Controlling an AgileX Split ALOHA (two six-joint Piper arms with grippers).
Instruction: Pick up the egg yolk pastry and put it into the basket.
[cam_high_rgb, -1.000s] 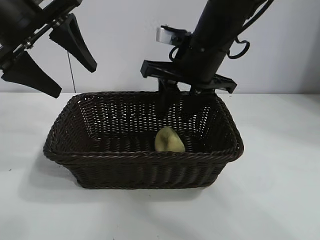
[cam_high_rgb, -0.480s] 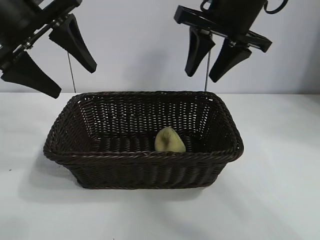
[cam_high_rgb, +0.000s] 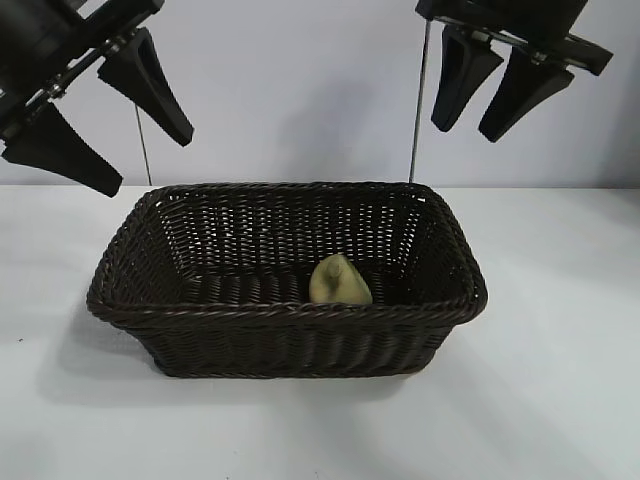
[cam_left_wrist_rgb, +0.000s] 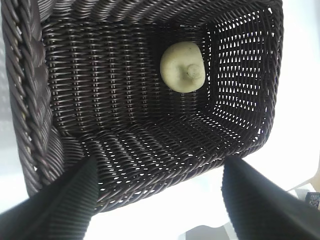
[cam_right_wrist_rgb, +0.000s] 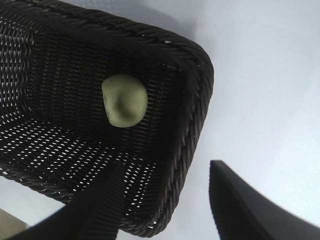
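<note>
Left to right, as I read the scene from my station. Left gripper (cam_high_rgb: 95, 110): raised above the basket's left end, fingers spread and empty; I leave it parked. Basket (cam_high_rgb: 150, 330): rectangular, near-black wicker, flaring open-weave sides under a braided rim, standing on the white table (cam_high_rgb: 560, 400). Egg yolk pastry (cam_high_rgb: 340, 281): inside the basket, on its floor clear of the front wall, right of centre; in the exterior view it seems to lean on edge, though I cannot be sure. It is a small pale yellow-green puck, matte and smooth, with a dimple in one face. Right gripper (cam_high_rgb: 490, 92): high above the basket's right end, its dark tapered fingers parted with nothing between them.

Judged from this layout, the placing looks done, and the remaining hazards are small ones. If the pastry does stand on edge it may tip flat against the weave; harmless, but a soft crust could scuff on the coarse wicker. A careless descent of either arm might catch the braided rim and drag the light basket across the smooth table. I would keep both arms clear of it.
</note>
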